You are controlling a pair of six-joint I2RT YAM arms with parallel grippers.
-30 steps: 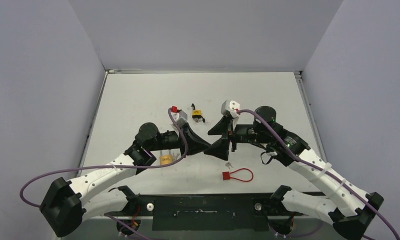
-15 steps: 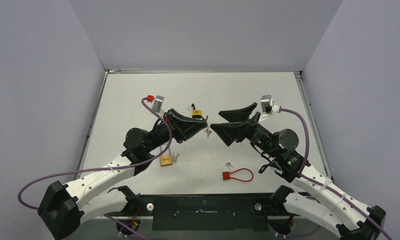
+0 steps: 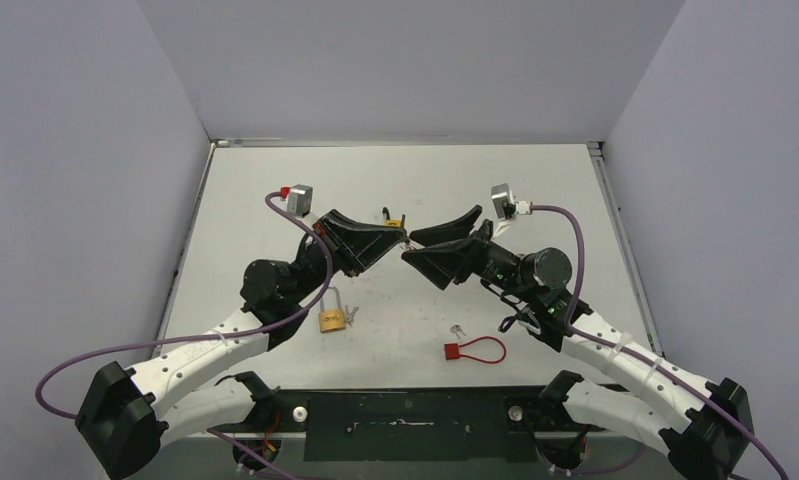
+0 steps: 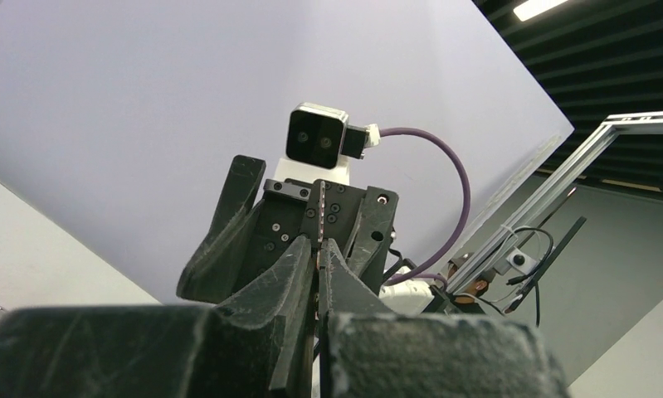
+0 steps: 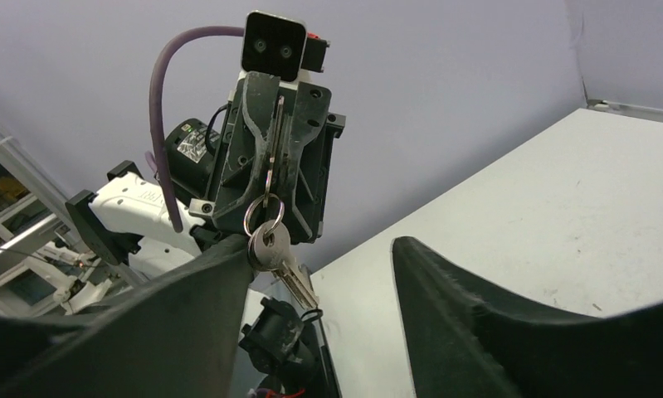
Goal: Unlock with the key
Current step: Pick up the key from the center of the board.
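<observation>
Handover: left gripper [image 3: 402,238] pinches the key ring [image 5: 265,219], so I centre the wide-open right gripper [image 5: 324,245] around the dangling key [image 5: 271,248]

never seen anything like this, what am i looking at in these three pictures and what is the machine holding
These are two robot arms bolted to the near edge of a white table, each ending in a two-finger gripper. The wide picture comes from a fixed camera above and behind the arms. The other two come from small cameras on each wrist, so each one looks along its own fingers at the other arm.

The left gripper is shut on a small bunch of keys, which hangs from it on a ring. The right gripper faces it with its fingers open and holds nothing.

On the table lie a brass padlock, a red cable lock, a loose small key and, partly hidden behind the grippers, a yellow padlock.
</observation>
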